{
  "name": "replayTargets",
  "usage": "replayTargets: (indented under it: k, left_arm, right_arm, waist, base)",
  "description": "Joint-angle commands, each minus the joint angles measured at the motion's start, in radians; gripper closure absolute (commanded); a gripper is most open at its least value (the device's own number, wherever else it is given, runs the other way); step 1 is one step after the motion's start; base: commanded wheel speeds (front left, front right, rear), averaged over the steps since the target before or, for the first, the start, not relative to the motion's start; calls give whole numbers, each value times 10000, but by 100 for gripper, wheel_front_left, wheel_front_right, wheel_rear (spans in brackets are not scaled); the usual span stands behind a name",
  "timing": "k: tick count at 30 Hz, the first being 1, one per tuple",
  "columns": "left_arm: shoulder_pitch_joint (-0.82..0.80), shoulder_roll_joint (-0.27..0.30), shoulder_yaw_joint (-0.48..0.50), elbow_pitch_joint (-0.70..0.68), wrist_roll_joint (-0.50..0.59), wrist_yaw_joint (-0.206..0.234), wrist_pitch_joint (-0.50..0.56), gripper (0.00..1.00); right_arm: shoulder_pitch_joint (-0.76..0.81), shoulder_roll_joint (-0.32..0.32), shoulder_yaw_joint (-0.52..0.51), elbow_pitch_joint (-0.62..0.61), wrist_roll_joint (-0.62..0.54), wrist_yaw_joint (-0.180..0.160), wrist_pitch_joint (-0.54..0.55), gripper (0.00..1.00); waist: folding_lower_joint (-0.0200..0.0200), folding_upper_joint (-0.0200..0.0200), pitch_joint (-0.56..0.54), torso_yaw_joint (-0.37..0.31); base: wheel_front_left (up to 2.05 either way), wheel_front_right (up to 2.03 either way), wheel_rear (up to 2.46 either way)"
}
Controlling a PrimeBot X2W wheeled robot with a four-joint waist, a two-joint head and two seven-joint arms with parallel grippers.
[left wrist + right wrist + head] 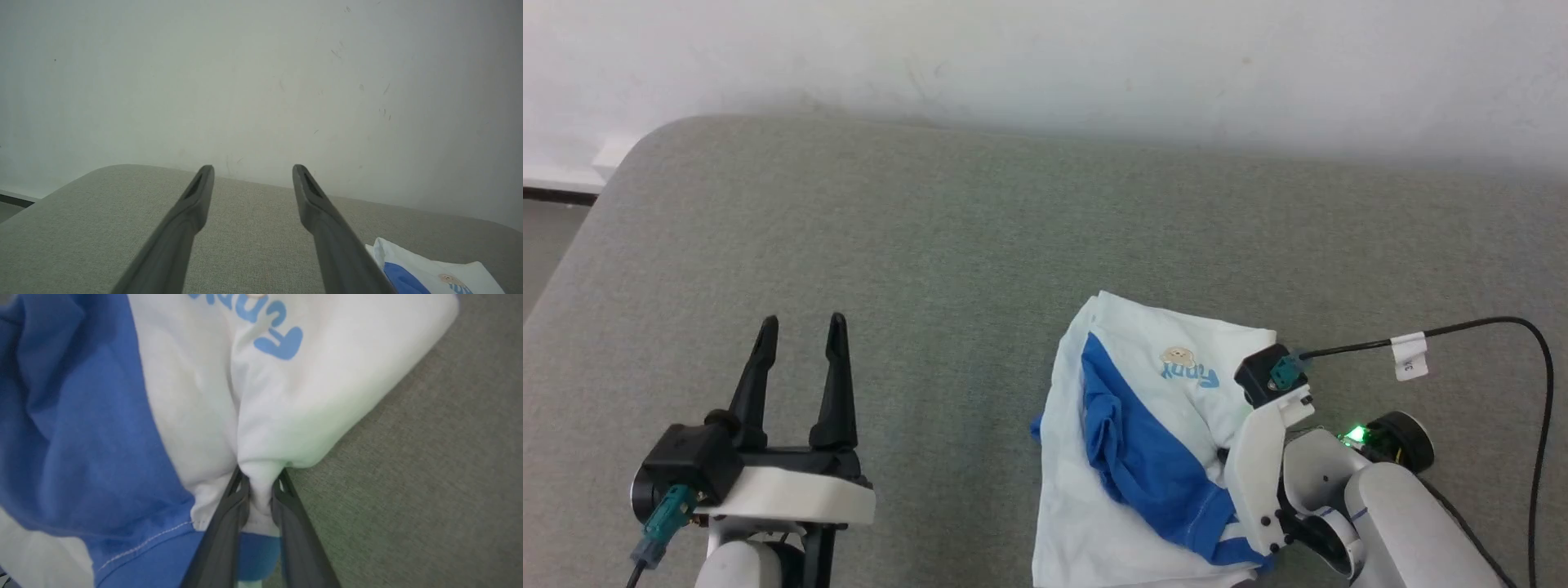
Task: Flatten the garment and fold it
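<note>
The garment, white with blue sleeves and a small blue print, lies partly folded on the grey cushion at the lower right of the head view. My right gripper is shut on a pinch of its white fabric near the edge, with blue trim showing between the fingers lower down. In the head view the right arm's wrist leans over the garment's right side, hiding its fingers. My left gripper stands open over bare cushion at the lower left, well apart from the garment.
The grey cushion spreads wide to the left and far side, ending at a white wall. Its rounded left corner drops to the floor. A black cable with a white tag loops over the right side.
</note>
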Motion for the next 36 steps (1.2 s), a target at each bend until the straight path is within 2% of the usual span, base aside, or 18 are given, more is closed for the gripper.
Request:
replayTargets:
  k: [1,5,11,15,19,27,36]
  left_arm:
    - [17,-44,29,20,73,-81,-45,0]
    - [14,-46,74,-69,26,-71,-45,0]
    - [-159,-49,147,-260,-22,-30,-45,0]
    - [-452,-50,107,-367,45,-39,-45,0]
    - [-770,8,135,-456,137,-52,-45,0]
    - [-1047,259,354,-659,301,-20,-45,0]
    - [-1479,545,254,-742,398,-19,53,0]
  right_arm:
    - [-21,-266,288,35,172,-19,-43,100]
    - [-378,-1192,1280,-560,637,-19,18,100]
    - [-1070,-2785,2514,-1366,1552,-19,391,100]
    - [-1705,-3843,3064,-1413,1845,-19,412,100]
    - [-2428,-4618,3357,-1197,2146,-19,180,100]
    - [-3840,-5569,3590,-84,1970,-19,-645,100]
    - [-5002,-5795,3258,1805,1151,-19,-1879,100]
  waist:
    - [0,0,-41,-342]
    - [0,0,89,-1147]
    - [0,0,613,-2718]
    - [0,0,1110,-3525]
    - [0,0,1620,-4064]
    - [0,0,2519,-4631]
    - [0,0,3375,-4531]
  base:
    - [0,0,0]
    - [0,0,0]
    - [0,0,0]
    - [0,0,0]
    - [0,0,0]
    - [0,0,0]
    - [0,0,0]
